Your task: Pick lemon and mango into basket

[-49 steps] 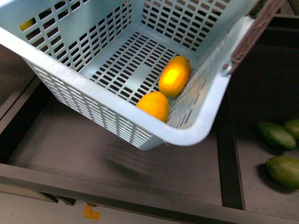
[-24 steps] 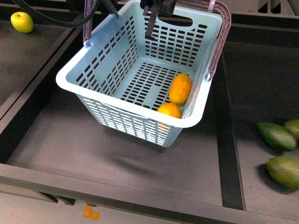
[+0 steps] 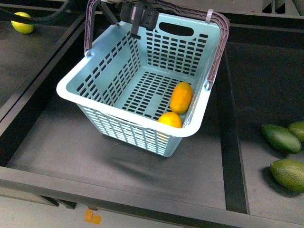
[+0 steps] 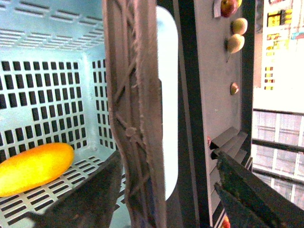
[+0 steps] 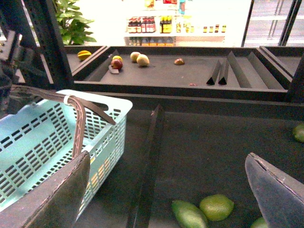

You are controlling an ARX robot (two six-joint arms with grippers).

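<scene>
The light teal basket (image 3: 118,90) sits tilted in the middle shelf bay, and its mauve handles (image 3: 217,45) are raised. Inside lies the oval orange mango (image 3: 181,97) (image 4: 33,168). Beside it is a shorter, rounder yellow-orange fruit, the lemon (image 3: 170,119), half hidden by the rim. My left gripper (image 3: 124,24) (image 4: 166,202) stands open at the far wall, with a handle (image 4: 133,109) passing between its spread fingers. My right gripper (image 5: 164,190) hangs open and empty over the bay to the right of the basket (image 5: 47,137). It does not show in the front view.
Several dark green oval fruits (image 3: 281,137) (image 5: 216,206) lie in the right bay behind a raised divider (image 3: 232,142). A small yellow fruit (image 3: 22,22) sits in the far left bay. Apples and other fruit (image 5: 116,62) rest on a back shelf.
The basket has gone from close to the camera and steeply tipped to lower, farther away and more level. Both fruits have stayed inside it.
</scene>
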